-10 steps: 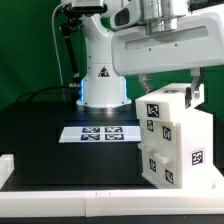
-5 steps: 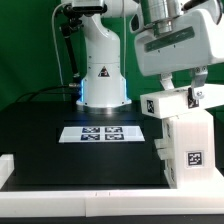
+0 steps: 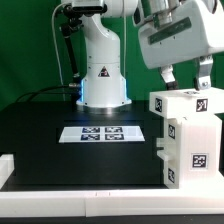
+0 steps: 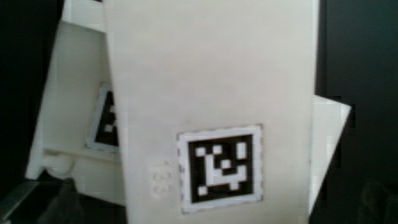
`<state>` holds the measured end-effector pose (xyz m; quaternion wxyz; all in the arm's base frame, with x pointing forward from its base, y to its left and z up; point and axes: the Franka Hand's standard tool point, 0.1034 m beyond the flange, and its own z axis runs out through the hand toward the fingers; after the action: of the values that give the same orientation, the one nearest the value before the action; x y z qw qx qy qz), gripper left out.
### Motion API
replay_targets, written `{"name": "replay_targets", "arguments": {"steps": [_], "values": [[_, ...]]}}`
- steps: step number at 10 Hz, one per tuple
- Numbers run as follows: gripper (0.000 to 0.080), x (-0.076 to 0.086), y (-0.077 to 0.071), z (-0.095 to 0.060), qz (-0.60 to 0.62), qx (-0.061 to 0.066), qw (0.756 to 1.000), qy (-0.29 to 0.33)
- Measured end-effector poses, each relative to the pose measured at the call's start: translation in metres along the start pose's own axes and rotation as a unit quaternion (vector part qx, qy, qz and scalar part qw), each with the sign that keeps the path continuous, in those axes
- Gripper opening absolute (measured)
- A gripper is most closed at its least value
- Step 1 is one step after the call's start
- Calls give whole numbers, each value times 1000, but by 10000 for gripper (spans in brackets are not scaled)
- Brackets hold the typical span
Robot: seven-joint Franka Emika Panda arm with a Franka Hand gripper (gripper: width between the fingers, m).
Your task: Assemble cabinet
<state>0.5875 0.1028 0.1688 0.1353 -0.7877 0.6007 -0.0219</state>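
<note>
**Cabinet stands upright at the tabletop's edge, fingers spread above it**

Here the cabinet [image 3: 188,140] stands on the black tabletop [image 3: 60,160] at the exterior view's right, close to the low white rim [image 3: 90,200] in the foreground. Its long axis runs vertically: the white body rises as a tall box, with a shorter block sitting across its top. One broad face looks toward the camera and carries black-and-white marker tags, one near the top, one low down, and smaller ones along the edge facing the exterior view's left.

The fingers [image 3: 186,76] hang directly above the cabinet's top, spread wide, with nothing between them. Their tips sit just over the upper block; whether either tip touches it cannot be told.

The marker board [image 3: 104,132] lies flat on the tabletop, to the exterior view's left of the cabinet and apart from it, in front of the robot's white base [image 3: 102,80].

In the wrist view the cabinet [image 4: 205,110] fills the picture as a long white panel, slightly tilted, with one tag near its end and another half hidden on a panel behind.
</note>
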Motion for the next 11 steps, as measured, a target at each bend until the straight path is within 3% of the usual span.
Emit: {"name": "replay_targets", "arguments": {"steps": [2,4,6,8,11], "values": [[797,-1,-7,-13,-4,6,1000,-8],[797,-2,-7,-13,-22,7,1000,-10],[797,-4,-8,-7,-107,-11,994,-8],[797,-5,-11,-5,-275,-15,961,-7],[797,0,-12,-4,-437,-32,898,-40]]}}
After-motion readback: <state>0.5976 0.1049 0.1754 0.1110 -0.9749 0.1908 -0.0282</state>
